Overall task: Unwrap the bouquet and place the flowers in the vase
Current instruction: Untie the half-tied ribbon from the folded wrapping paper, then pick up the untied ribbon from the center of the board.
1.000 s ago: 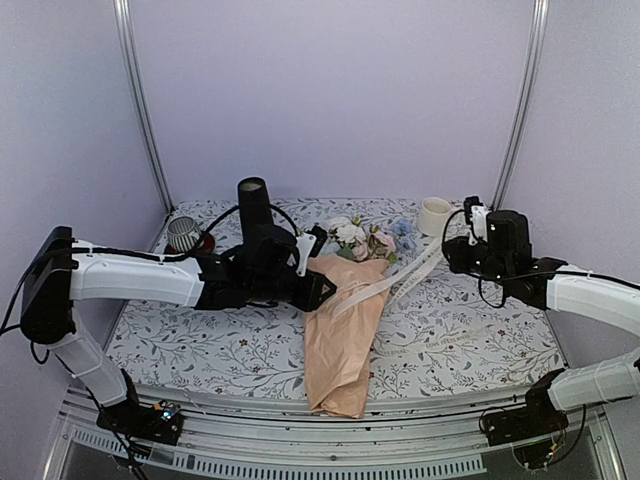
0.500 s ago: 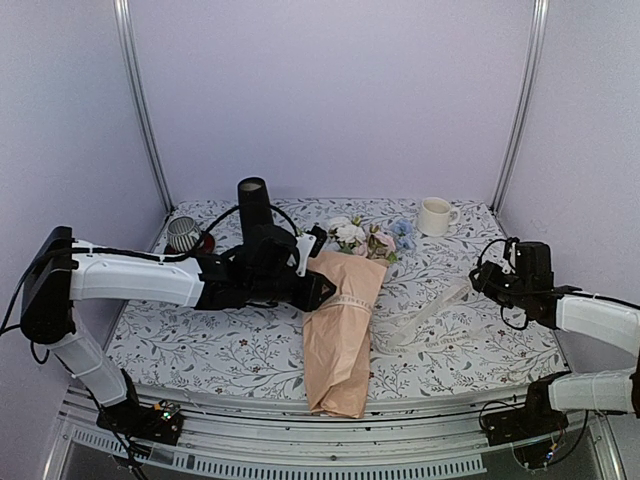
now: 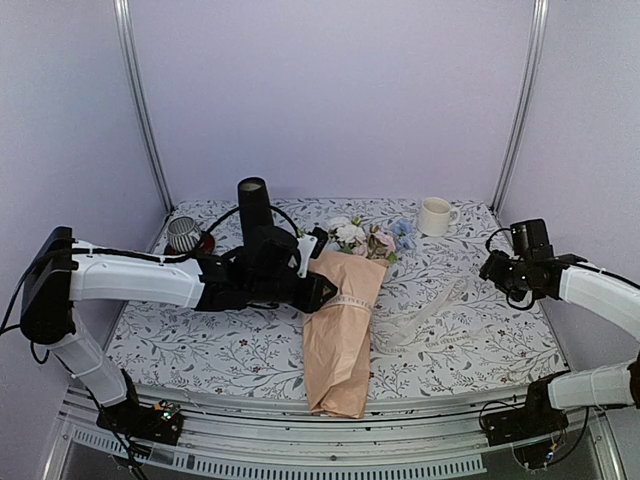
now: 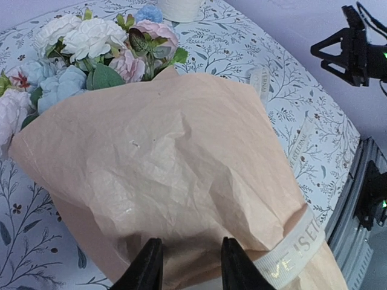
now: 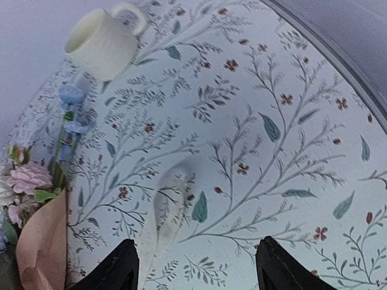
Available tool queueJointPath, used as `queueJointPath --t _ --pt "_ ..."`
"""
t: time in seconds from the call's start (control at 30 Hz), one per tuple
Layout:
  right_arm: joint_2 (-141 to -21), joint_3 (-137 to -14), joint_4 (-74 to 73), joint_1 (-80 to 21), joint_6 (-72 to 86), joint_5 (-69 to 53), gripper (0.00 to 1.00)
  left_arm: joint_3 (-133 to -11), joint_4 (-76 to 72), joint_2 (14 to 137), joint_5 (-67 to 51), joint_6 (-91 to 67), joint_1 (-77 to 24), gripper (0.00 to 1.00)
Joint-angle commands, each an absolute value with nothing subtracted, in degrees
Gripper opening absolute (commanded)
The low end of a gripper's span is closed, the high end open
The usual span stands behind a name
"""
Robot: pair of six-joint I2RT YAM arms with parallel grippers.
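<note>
Your left gripper [image 4: 187, 254] is closed part-way on the left edge of the bouquet [image 3: 340, 330], with a fold of peach paper filling the gap between its fingers. The wrist view cuts those fingers off at the bottom edge, so you only see their tips.

The bouquet lies in the middle of the surface [image 3: 200, 340], its foot reaching the near edge and the flowers [image 3: 365, 238] pointing to the far edge. The stems are mostly hidden inside the paper. A cream ribbon [image 3: 425, 310] trails loose toward the right edge. It is pale against the print and blurred in the right wrist view, so its end is hard to trace. One band of it lies across the wrap by the left fingers, its lettering cut off.

Your right gripper [image 5: 196, 248] hangs over the right edge with its fingers spread wide and nothing between them.

The vase [image 3: 252, 200] stands near the far edge, left of middle, its lower half hidden behind the left arm. A white mug [image 3: 434, 215] sits in the far right corner, and a striped cup [image 3: 184, 233] in the far left corner.
</note>
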State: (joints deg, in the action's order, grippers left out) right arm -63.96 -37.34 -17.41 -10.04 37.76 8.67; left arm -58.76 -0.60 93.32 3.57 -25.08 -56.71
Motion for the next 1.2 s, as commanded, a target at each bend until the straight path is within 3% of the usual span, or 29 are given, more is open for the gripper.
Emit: queueJointPath --t 0.0,0.47,0.83,1.17 --pt "-68.8 -40.9 -31.8 -9.9 41.6 10.9 0.7 -58.0 -1.7 93.0 4.1 -25.6 -57.8 0.35" --pt "-70.8 -42.0 -35.5 -20.7 34.8 3.5 0.74 -56.8 -5.4 94.7 3.7 -26.0 -58.1 0.35" --pt "-79.4 -43.5 -37.5 -31.7 41.4 5.5 0.75 -55.6 -5.5 93.3 4.2 -25.5 -58.1 0.35" --pt "-81.7 -42.9 -27.8 -40.4 26.2 -4.1 0.77 -53.0 -5.0 90.0 6.1 -25.6 -58.1 0.35"
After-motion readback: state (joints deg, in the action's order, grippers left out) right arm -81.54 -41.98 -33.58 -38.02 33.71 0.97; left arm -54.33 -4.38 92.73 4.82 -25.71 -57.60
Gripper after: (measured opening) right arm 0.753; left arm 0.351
